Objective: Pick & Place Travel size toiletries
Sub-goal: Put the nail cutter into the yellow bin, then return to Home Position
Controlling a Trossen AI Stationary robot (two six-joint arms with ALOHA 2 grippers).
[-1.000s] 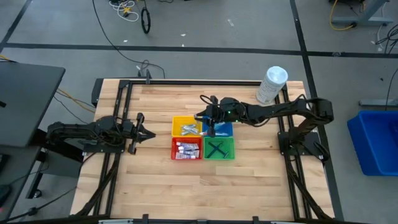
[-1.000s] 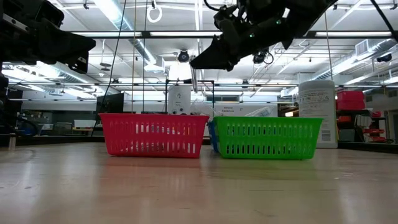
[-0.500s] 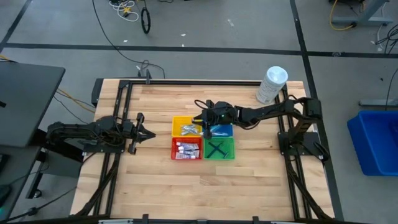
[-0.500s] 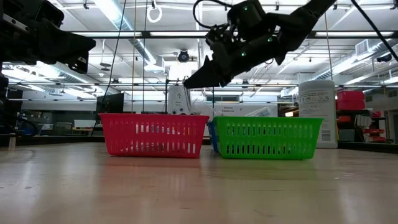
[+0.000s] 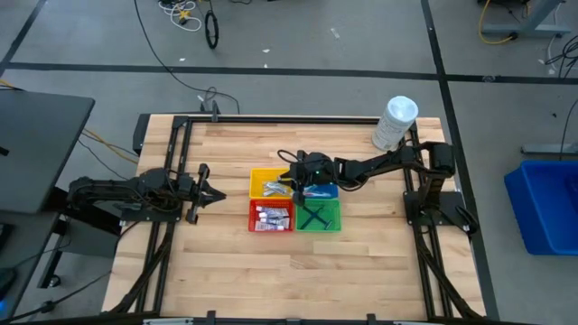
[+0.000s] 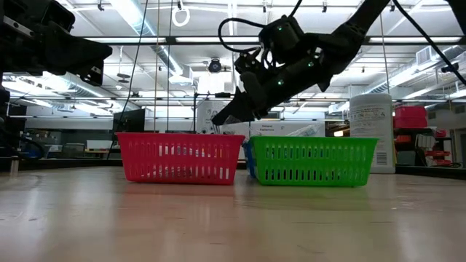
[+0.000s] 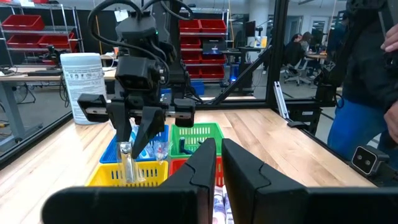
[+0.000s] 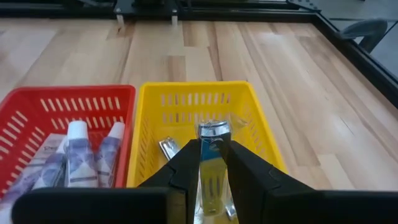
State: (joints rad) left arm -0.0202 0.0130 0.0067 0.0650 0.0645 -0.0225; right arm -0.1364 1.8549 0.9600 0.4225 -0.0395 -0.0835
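Right gripper [image 8: 210, 163] clamped on clear packet [image 8: 212, 171], long axis hanging straight down, directly above yellow basket [image 8: 258, 118]. Left gripper [image 5: 200, 193] pinched together, empty, well apart above worktop [image 5: 226, 271].

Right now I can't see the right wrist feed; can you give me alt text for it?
The right gripper holds a small clear packet in its jaws, poised above the yellow basket, which already contains silvery packets. Beside it, the red basket holds small white tubes on the wooden table.
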